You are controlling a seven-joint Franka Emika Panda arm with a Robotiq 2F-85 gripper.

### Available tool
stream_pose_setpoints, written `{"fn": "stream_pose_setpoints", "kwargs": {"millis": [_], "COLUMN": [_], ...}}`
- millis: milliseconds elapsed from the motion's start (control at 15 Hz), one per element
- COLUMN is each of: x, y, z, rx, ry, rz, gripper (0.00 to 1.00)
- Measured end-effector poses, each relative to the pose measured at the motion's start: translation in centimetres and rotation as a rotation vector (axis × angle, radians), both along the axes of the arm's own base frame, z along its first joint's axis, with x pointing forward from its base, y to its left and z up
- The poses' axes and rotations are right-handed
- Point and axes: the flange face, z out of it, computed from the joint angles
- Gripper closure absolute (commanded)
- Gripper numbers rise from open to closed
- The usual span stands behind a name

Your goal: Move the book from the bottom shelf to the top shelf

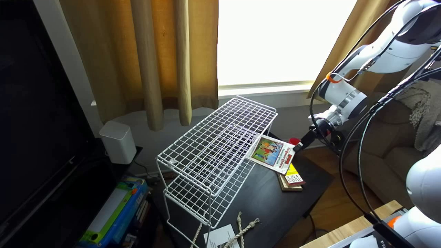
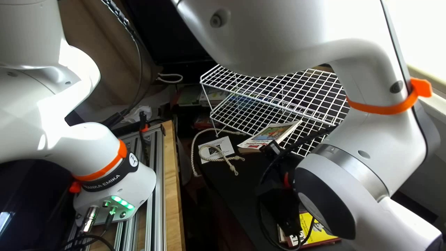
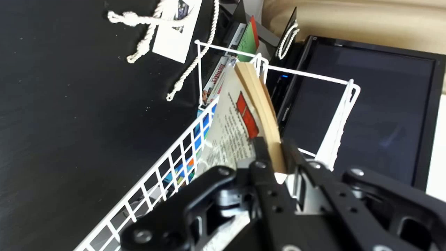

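The book (image 1: 270,153), white-edged with a colourful picture, is held off the table by one end in my gripper (image 1: 298,147). It is tilted, and its free end is close to the front edge of the rack. In an exterior view the book (image 2: 270,134) appears below the front edge of the top shelf (image 2: 296,90). The wire-grid top shelf (image 1: 213,131) carries nothing visible. In the wrist view the book (image 3: 231,132) is pinched between the fingertips (image 3: 273,146), between the bottom shelf grid (image 3: 163,174) and the top shelf, seen edge-on (image 3: 336,129).
A stack of books with a yellow cover (image 1: 293,175) lies on the black table (image 1: 258,203), below the gripper. A small red object (image 1: 294,141) is behind the book. Rope (image 1: 241,229) and a white card (image 1: 220,236) lie near the rack's front leg. A window (image 1: 275,41) is behind.
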Motion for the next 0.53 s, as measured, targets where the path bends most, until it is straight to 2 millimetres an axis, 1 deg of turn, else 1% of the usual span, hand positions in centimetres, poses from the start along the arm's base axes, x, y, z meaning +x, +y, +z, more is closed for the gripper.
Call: {"fn": "stream_pose_setpoints", "kwargs": {"millis": [267, 533], "x": [-1.6, -4.3], "y": [-0.7, -1.4], "z": [0.8, 1.5], "rx": [0.037, 0.027], "ry": [0.043, 0.101], "rz": [0.044, 0.115], "gripper": [0.96, 0.96]}}
